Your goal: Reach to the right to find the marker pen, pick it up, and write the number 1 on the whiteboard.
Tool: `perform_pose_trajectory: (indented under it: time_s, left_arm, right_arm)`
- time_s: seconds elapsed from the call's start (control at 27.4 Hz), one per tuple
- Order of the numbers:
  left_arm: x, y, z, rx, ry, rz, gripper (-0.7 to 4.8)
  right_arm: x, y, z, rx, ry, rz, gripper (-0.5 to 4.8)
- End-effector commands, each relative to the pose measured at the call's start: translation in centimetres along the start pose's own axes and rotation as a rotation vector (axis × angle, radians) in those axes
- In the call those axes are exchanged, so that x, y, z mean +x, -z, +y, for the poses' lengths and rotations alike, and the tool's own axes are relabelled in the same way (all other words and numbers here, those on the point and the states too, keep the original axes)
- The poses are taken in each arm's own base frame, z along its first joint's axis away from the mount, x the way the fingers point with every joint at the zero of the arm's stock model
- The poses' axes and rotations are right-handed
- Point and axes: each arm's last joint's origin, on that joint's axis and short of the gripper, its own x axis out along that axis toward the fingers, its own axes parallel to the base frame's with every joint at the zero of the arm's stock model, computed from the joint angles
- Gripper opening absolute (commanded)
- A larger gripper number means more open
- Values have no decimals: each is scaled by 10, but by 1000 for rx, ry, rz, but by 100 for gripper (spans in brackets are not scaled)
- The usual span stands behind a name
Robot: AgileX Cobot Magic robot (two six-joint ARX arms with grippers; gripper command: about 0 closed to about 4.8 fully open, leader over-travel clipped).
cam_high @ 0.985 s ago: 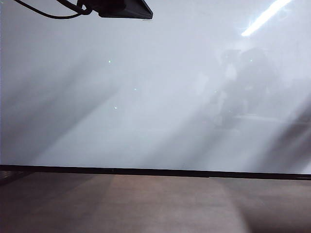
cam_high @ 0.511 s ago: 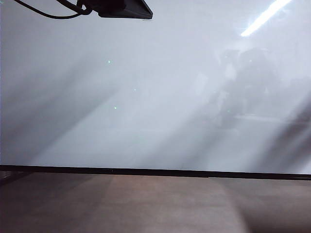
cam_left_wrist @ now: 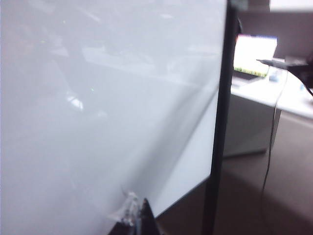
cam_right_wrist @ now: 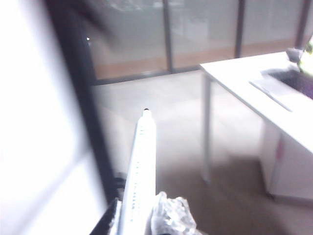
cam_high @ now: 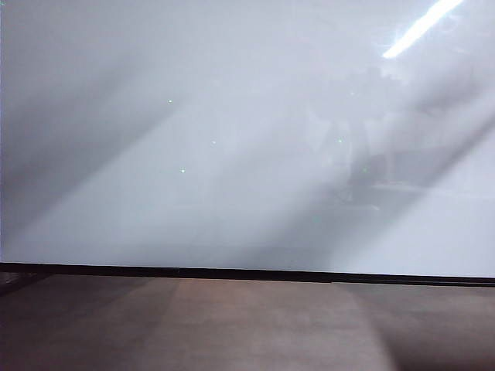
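While the left gripper (cam_left_wrist: 134,218) (closed and empty) nears the whiteboard (cam_left_wrist: 98,122), the right gripper (cam_right_wrist: 139,220) pinches the marker pen (cam_right_wrist: 141,166).

Glare streaks the whiteboard (cam_high: 232,154) under diagonal shadows; the right wrist view is overexposed and motion-blurred.

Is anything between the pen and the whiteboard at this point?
Nothing visible. The right gripper holds the pen, whose tip points past the whiteboard edge into the room. The board face is bare. The left gripper sits close to the board.
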Motion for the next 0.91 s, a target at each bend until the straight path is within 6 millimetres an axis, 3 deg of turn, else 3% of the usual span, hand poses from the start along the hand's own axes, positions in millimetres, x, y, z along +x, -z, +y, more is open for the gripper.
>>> perform_pose_trajectory:
  time_s: [0.04, 0.18, 0.33, 0.58, 0.73, 0.91]
  left_arm:
    - [-7, -37, 4, 34, -29, 46, -5]
    - [-18, -70, 6, 50, -34, 119, -5]
    - [-23, -83, 6, 47, -47, 156, -5]
    - [-24, -87, 6, 45, -47, 171, -5]
    - [-24, -83, 6, 42, -43, 204, -5]
    - [-25, -80, 6, 38, -44, 242, -5]
  right_arm:
    - [-47, -36, 27, 0, -81, -76, -2]
    - [-88, -67, 75, 11, -294, -77, -2]
    - [-91, -89, 104, -22, -390, -93, -2]
    - [-53, -122, 139, -51, -441, -47, -2]
    - [-28, -133, 151, -74, -435, -9, -2]
    - [-11, -140, 158, -134, -411, 11, -2]
